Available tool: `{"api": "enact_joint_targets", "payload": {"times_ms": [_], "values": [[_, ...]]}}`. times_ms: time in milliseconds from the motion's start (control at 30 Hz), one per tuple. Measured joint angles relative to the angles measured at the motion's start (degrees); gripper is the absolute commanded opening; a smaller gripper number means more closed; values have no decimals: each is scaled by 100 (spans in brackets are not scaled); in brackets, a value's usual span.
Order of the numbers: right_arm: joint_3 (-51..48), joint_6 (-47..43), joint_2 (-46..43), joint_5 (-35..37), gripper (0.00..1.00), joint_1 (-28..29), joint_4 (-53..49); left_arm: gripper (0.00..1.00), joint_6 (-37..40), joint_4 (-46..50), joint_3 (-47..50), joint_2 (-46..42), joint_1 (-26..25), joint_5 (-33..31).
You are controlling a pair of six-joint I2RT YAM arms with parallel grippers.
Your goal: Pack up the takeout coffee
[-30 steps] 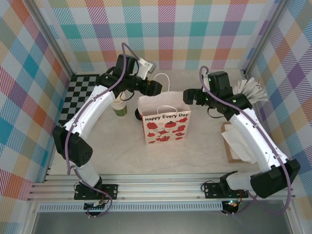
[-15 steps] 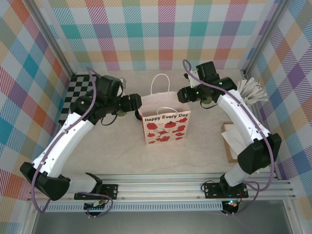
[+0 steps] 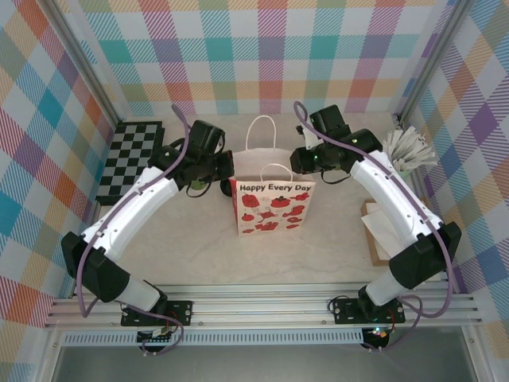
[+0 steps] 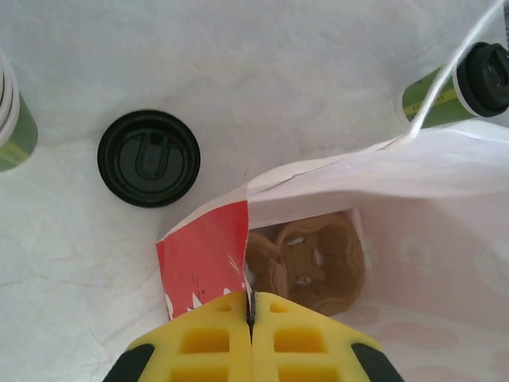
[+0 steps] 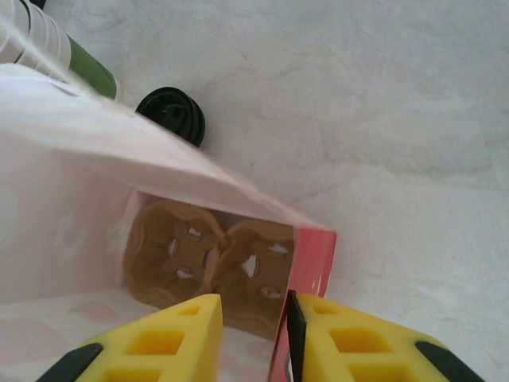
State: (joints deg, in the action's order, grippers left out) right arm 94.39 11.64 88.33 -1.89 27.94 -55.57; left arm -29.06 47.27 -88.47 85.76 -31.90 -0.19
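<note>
The paper could rip if the two arms pull the bag (image 4: 318, 171) apart too hard, because its top edge is thin. If the pinch slips, the bag's mouth may flop shut, or the bag may tip over. A small stack of loose black cup lids stands outside the bag, close by on the left of the left gripper (image 4: 250, 301) and a little ahead of its tips, so a swing that way could knock it over. A lidded cup (image 4: 469, 79) sits far ahead of the tips, past the bag's handle, and a stack of cups (image 4: 9, 119) stands further left. The left gripper is squeezed tight on the bag's top edge, next to the red side. The right gripper (image 5: 253, 301) is partly open, with the bag's other red side edge in the gap near one finger, not pinched yet. A brown cup carrier (image 4: 306, 263) lies at the bottom of the bag, below both grippers.
</note>
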Motion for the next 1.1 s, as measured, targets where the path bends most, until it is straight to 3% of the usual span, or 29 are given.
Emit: {"api": "enact_joint_targets", "payload": {"times_ms": [300, 600, 700, 933, 1000, 1100], "values": [[-647, 874, -586, -492, 35, 494, -413, 3, 1084, 66, -1049, 828, 264, 76], [-798, 1349, -789, -1561, 39, 619, -389, 6, 2107, 758, -2667, 2063, 334, 872], [-798, 1443, -815, -1878, 40, 619, -385, 11, 2315, 1029, -3025, 2297, 334, 1073], [-752, 1519, -852, -2122, 55, 619, -374, 19, 2618, 1587, -3670, 2632, 413, 1353], [-706, 1497, -879, -2020, 61, 595, -404, 27, 2695, 1650, -3847, 2778, 433, 1438], [-520, 1390, -968, -1628, 77, 527, -514, 43, 2752, 1777, -4203, 3040, 450, 1550]]}}
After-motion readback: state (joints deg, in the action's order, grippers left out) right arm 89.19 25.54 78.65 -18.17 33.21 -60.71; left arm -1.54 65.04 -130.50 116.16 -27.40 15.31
